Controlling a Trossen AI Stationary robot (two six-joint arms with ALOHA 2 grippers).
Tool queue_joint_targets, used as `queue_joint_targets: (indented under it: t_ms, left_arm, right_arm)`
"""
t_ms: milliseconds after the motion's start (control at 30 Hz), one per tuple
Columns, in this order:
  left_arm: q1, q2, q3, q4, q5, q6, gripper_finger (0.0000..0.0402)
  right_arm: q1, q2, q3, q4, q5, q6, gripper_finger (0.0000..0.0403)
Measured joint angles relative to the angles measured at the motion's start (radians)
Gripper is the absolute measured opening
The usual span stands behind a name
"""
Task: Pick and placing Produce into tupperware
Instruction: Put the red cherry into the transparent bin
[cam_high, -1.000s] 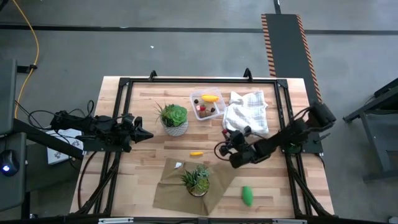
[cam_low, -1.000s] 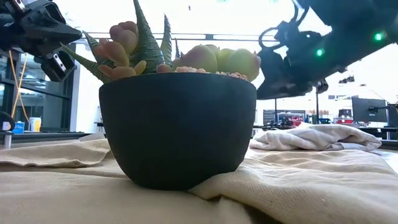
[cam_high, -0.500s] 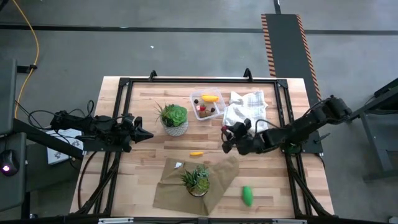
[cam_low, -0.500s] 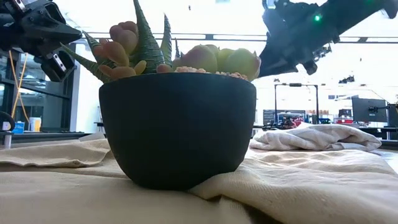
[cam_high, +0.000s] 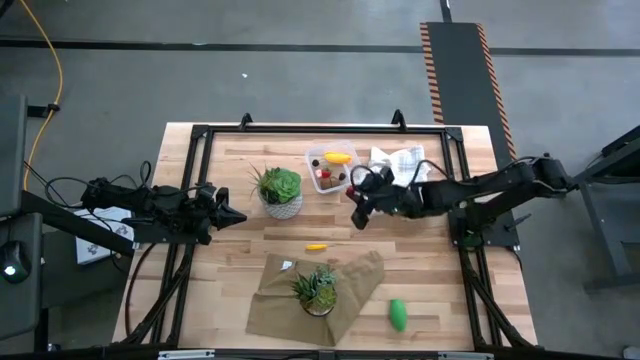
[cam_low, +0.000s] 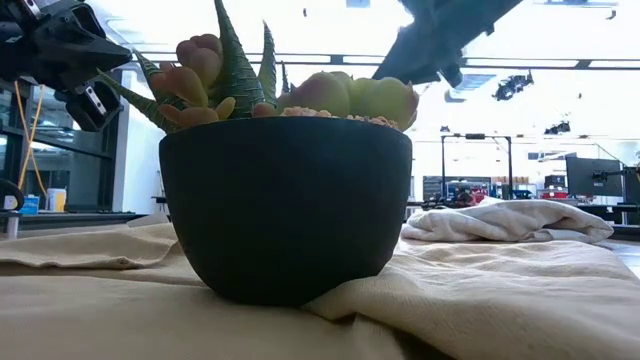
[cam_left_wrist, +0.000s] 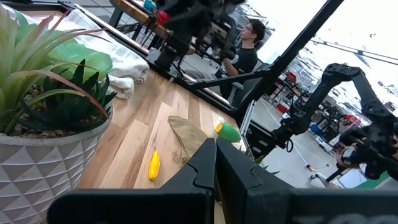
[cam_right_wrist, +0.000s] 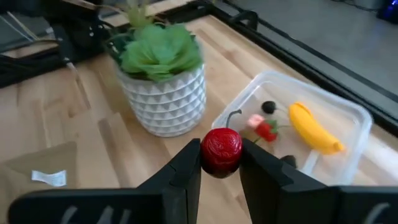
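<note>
Tabletop (cam_high: 250, 225) – right gripper (cam_right_wrist: 221, 163) pinching red berry (cam_right_wrist: 221, 150).

Worktop (cam_high: 240, 165), high view. Upper centre: tupperware (cam_high: 334, 168) holding a banana piece (cam_high: 338, 157) and berries. Left of it: potted plant (cam_high: 279, 191). Right of it: cloth (cam_high: 402, 165). Centre: loose banana piece (cam_high: 316, 246). Lower centre: second potted plant (cam_high: 316, 288) on a mat (cam_high: 352, 290). Lower right: pepper (cam_high: 398, 314).
</note>
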Motion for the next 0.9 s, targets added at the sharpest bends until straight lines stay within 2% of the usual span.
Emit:
queue_joint_targets:
  t_ms: [200,467,900]
  left_arm:
    - [0.0,0.0,0.0,0.0,0.0,0.0,0.0001]
    - [0.0,0.0,0.0,0.0,0.0,0.0,0.0001]
    - [0.0,0.0,0.0,0.0,0.0,0.0,0.0001]
  right_arm:
    - [-0.111,0.0,0.08,-0.125,-0.136,-0.067,0.0082]
    - [-0.246,0.001,0.126,-0.153,-0.302,-0.181,0.0083]
    - [-0.426,0.023,0.127,-0.162,-0.626,-0.171,0.0082]
